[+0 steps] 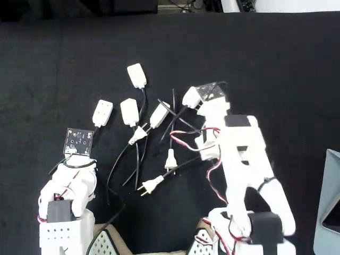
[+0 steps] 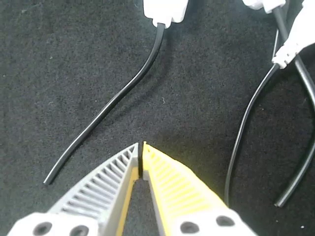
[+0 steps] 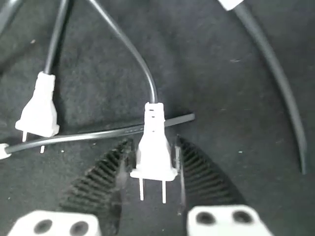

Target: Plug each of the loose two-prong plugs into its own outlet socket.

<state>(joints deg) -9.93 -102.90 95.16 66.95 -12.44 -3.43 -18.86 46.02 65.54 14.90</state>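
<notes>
My right gripper (image 3: 153, 164) has its black ribbed fingers (image 3: 197, 169) on either side of a white two-prong plug (image 3: 153, 150), not shut on it, with the prongs pointing back at the camera. From above, that plug (image 1: 190, 97) sits at the tip of the right arm (image 1: 239, 154). A second plug (image 3: 37, 110) lies beside it. Two more loose plugs (image 1: 170, 159) (image 1: 151, 186) lie mid-table. White socket blocks (image 1: 137, 75) (image 1: 102, 112) (image 1: 129, 111) lie further back. My left gripper (image 2: 141, 146) is shut on nothing, low over the black cloth, near a socket's cord (image 2: 113, 101).
Black cables (image 1: 175, 114) cross in a tangle at the table's middle. A cut cable end (image 3: 189, 118) lies under the plug between the right gripper's fingers. A grey box (image 1: 329, 202) stands at the right edge. The left arm (image 1: 69, 186) sits folded at the front left.
</notes>
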